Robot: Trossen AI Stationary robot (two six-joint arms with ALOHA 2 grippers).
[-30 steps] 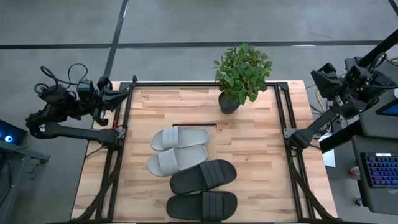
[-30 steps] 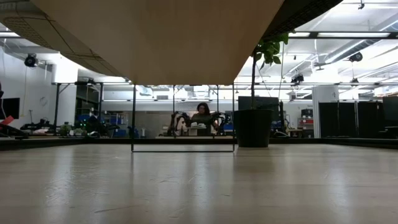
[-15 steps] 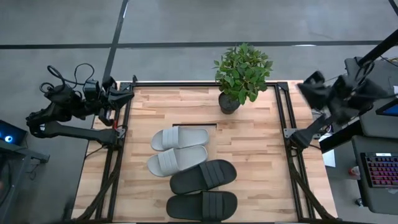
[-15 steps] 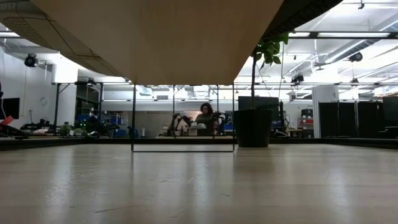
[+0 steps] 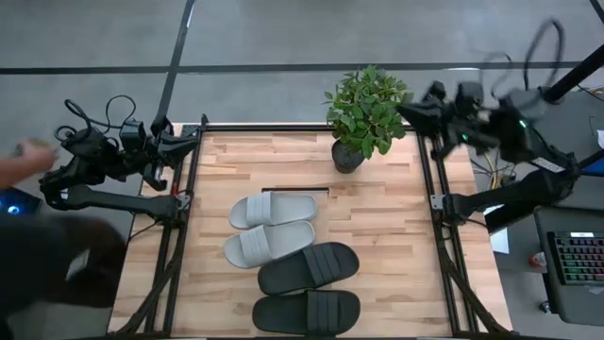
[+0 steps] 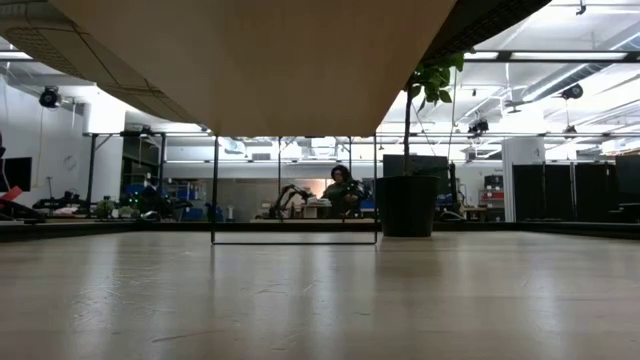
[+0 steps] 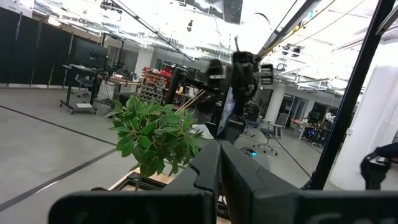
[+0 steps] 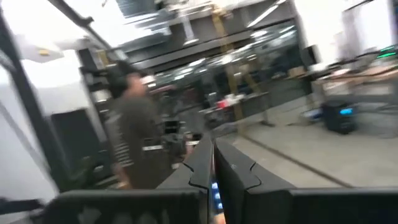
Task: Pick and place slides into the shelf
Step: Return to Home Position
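Pale wood planks make up the table (image 5: 396, 236), fenced left and right by black frame rails. Four slides lie side by side in one row down its middle: two grey slides (image 5: 274, 210) toward the potted plant (image 5: 368, 109), and two black slides (image 5: 309, 267) toward the near edge, the last one close to it. From above, the shelf's outline cannot be told from the tabletop. The low view shows the shelf (image 6: 250, 60) from beneath, standing on thin black bars.

The left gripper (image 7: 219, 146), fingers together, sits at the table's far left corner, well apart from the slides, with a person's arm (image 5: 26, 159) beyond it. The right gripper (image 8: 211, 146), also closed and empty, is at the far right corner beside the plant. Bare planks flank the row on both sides.
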